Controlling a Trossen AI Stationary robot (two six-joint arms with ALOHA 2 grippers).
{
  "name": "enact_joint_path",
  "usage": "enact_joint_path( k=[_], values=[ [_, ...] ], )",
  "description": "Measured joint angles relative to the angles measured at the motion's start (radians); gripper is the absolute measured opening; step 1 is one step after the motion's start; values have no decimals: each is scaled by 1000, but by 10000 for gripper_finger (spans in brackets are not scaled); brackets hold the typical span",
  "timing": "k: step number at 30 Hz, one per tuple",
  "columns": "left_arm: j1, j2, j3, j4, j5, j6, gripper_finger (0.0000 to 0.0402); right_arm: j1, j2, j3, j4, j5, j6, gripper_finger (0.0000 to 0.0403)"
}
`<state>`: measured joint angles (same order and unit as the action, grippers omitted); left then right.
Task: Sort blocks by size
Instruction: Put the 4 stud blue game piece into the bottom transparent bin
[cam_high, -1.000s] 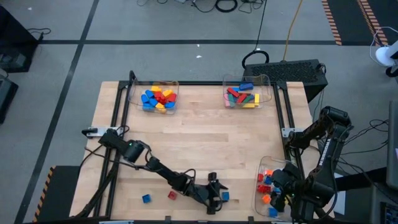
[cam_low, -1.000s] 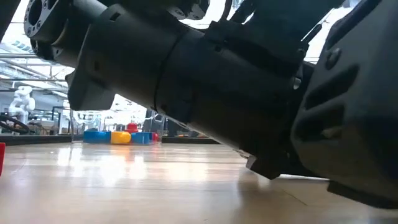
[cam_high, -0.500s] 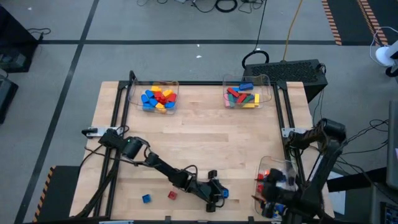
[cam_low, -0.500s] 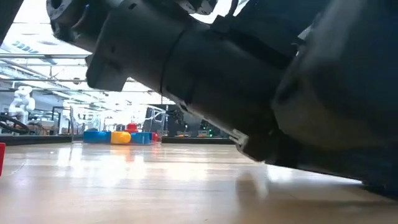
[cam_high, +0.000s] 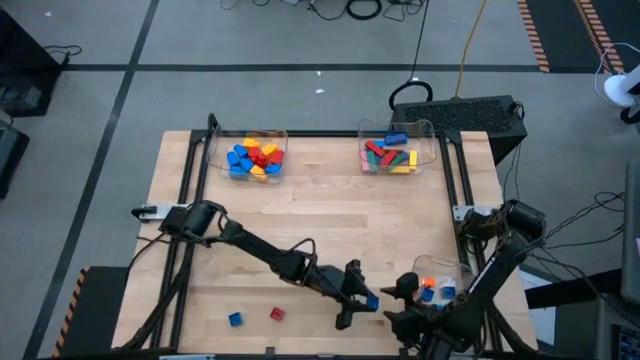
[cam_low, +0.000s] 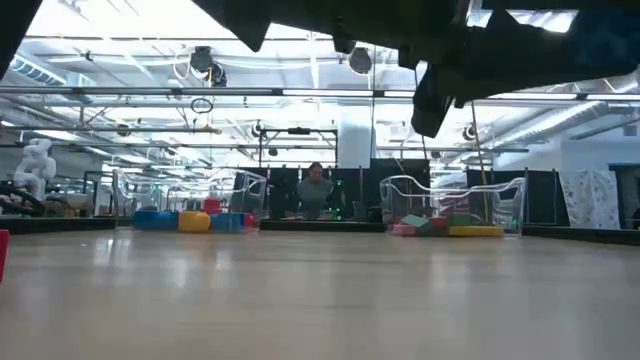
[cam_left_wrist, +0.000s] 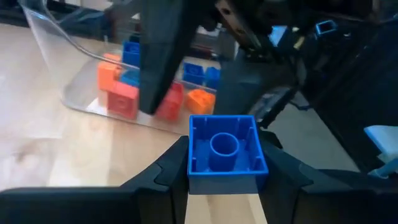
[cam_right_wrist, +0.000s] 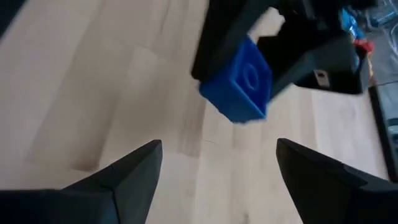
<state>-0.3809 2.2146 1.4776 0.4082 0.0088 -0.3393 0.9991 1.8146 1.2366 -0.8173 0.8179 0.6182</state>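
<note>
The left gripper (cam_left_wrist: 222, 180) holds a small blue block (cam_left_wrist: 225, 151) pinched between its fingers, lifted off the table (cam_high: 330, 220). The right gripper (cam_right_wrist: 217, 171) faces it, spread wide and empty, the block just ahead of its tips. For a clean handover, I'd say the right should close squarely on the free faces before the left lets go. No writing is readable.

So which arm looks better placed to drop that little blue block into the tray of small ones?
Probably the right: the left gripper already clamps the blue block near the tray; the right gripper is open and empty, right beside the tray and ready to take the block.
</note>
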Motion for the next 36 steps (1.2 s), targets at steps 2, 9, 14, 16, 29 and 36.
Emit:
enact_joint_path(
  k=[2, 9, 14, 16, 29, 36],
  values=[
    [10, -4, 0, -4, 11, -1, 141, -5, 0, 0, -1, 5, -43, 299],
    [37, -4, 0, 12, 67, -49, 141, -5, 0, 0, -17, 148, -161, 299],
    [45, -4, 0, 84, 82, -65, 141, -20, 0, 0, -5, 150, -214, 299],
    [50, -4, 0, 99, 104, -79, 141, -21, 0, 0, 18, 151, -243, 299],
    [69, -4, 0, 108, 121, -101, 141, -20, 0, 0, 61, 204, -312, 241],
    [69, -4, 0, 104, 120, -158, 141, -20, -1, 0, 63, 209, -311, 94]
  ],
)
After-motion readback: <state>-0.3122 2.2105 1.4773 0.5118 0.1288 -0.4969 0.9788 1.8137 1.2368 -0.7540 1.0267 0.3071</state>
